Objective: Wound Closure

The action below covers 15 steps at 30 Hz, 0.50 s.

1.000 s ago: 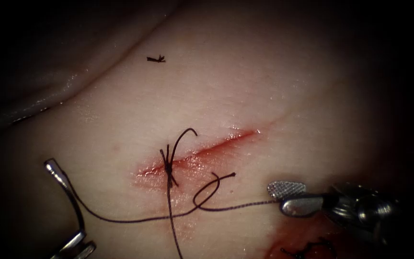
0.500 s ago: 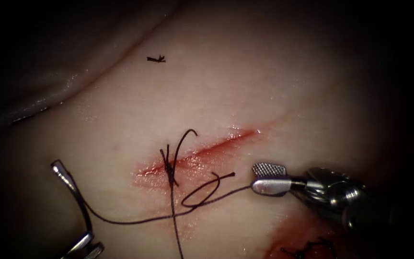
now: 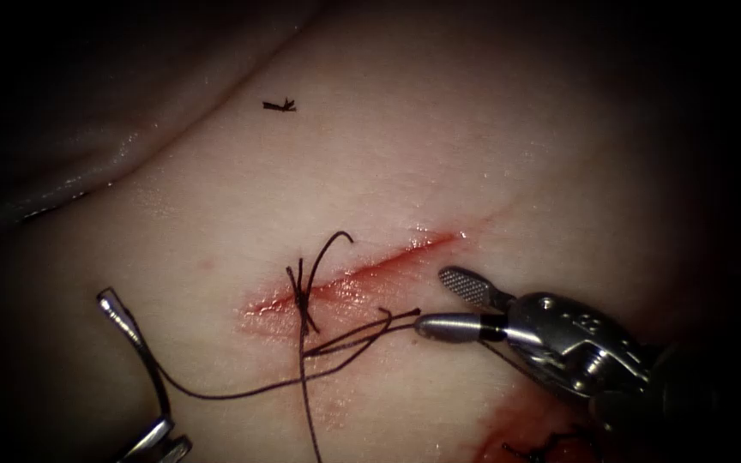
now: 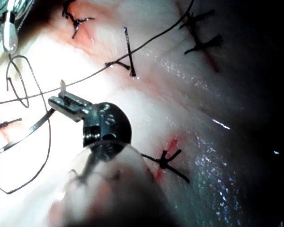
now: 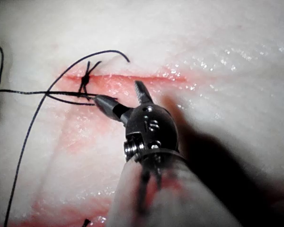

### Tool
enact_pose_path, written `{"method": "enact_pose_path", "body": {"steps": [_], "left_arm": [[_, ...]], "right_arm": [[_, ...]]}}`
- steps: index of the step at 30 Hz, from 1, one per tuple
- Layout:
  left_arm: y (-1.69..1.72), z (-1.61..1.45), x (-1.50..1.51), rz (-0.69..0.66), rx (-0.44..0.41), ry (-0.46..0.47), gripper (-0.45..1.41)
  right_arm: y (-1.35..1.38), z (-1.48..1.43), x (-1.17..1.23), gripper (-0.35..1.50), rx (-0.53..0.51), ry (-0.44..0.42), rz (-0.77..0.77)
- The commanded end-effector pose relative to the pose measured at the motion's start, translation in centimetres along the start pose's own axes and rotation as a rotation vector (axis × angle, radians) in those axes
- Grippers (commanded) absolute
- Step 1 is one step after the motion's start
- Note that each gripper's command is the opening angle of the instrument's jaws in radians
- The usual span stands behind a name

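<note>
1. The right tool (image 3: 439,302) hovers just right of the cut (image 3: 362,273) in the tissue (image 3: 439,154), jaws spread and holding nothing; the thread (image 3: 336,343) ends just off its lower jaw.
2. The left tool (image 3: 158,441) grips the curved needle (image 3: 135,347) near its point, jaws pressed together; the needle stands clear of the tissue, left of the cut.
3. A knot (image 3: 302,300) sits across the cut, apparently with 2 free tails.
4. A cut end of thread (image 3: 279,105) lies well apart.

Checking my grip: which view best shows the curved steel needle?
Endoscope view: the curved steel needle arcs whole left of the cut, out of the tissue, left claw shut on one end. Left wrist view shows part.
</note>
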Motion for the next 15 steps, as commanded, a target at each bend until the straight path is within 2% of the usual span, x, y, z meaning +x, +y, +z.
{"method": "enact_pose_path", "body": {"steps": [1,7,8,10,11,15], "left_arm": [[0.09,0.02,-0.04,-0.001,-0.003,-0.002,-0.45],[0.09,0.01,-0.05,0.000,-0.002,-0.001,-0.45],[0.10,0.01,-0.05,0.000,-0.002,-0.001,-0.45],[0.10,0.00,-0.05,0.000,-0.001,-0.001,-0.45],[0.10,0.00,-0.05,0.000,-0.001,-0.001,-0.45],[0.10,0.00,-0.05,0.000,-0.001,-0.002,-0.45]], "right_arm": [[-0.02,0.11,-0.04,1.14,0.004,0.000,0.012],[0.12,0.14,-0.06,1.14,-0.006,-0.002,0.000],[0.14,0.15,-0.07,1.14,-0.002,-0.008,-0.051],[0.14,0.20,-0.12,1.19,0.013,-0.060,-0.169],[0.14,0.20,-0.12,1.19,0.013,-0.060,-0.169],[0.00,0.31,-0.25,1.19,0.047,-0.155,-0.262]]}}
